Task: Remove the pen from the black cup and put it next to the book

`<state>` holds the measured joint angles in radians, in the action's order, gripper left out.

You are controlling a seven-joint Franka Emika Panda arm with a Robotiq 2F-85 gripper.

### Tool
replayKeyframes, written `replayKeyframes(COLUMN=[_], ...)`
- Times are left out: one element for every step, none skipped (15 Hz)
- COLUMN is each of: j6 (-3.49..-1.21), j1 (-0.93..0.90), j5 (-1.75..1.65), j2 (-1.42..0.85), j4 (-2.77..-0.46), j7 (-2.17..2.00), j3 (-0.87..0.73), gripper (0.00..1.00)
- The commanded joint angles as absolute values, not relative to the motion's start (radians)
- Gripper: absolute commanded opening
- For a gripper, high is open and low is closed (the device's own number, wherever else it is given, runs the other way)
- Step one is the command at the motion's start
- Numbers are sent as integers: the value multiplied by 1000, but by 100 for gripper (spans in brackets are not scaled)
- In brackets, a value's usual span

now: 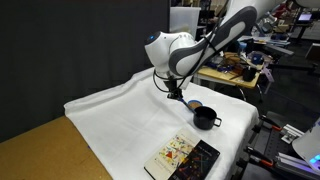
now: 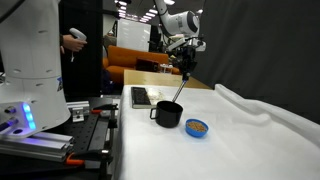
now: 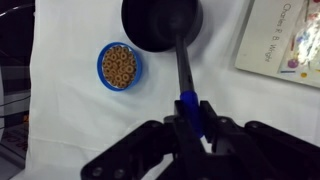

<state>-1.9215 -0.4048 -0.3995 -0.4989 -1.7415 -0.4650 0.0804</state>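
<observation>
My gripper [image 3: 196, 122] is shut on the bright blue end of the pen [image 3: 189, 102]. The pen's dark shaft slants down from the jaws to the black cup [image 3: 160, 22], and I cannot tell whether its tip is inside the cup or just above the rim. In both exterior views the gripper [image 1: 178, 96] [image 2: 186, 72] hangs above and beside the cup [image 1: 205, 118] [image 2: 167, 115], with the pen [image 2: 178, 92] as a thin slanted line between them. The book [image 1: 183, 157] [image 2: 143, 96] [image 3: 285, 40] lies flat on the white cloth, a short way from the cup.
A small blue bowl of tan cereal rings [image 3: 119, 66] [image 1: 194, 104] [image 2: 197, 127] sits close beside the cup. The white cloth [image 1: 120, 115] covers the table and is bunched along one edge. Lab equipment and a person [image 2: 75, 45] stand beyond the table.
</observation>
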Motion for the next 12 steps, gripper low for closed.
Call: replayKeyframes(j6=[-1926,-1926,-1925,-1924,-1924,-1924,-1923,-1923,-1922,-1923,-1923,-1923], j1=[-383,-382,-384,-387,-390,-393,-394,-395,-396,-398,-399,-400], j5=[-380,-384,-386,-388,-388,-389,-390,-391,-392,-394,-396,-398], j2=[-482,-484,-485,-486,-485,-484,-484,-482,-481,-480,-479,-478], j4=[-1753,-1753,-1752,-1752,-1752,-1752,-1750,-1750,-1750,-1750,-1749,-1749], j7=[-474,-477,-478,-479,-480,-483,-483,-483,-483,-482,-481,-481], j3=[82,83,84,86,87,89,90,91,91,91,91,91], gripper=[5,5,5,5,5,5,5,5,5,5,5,5])
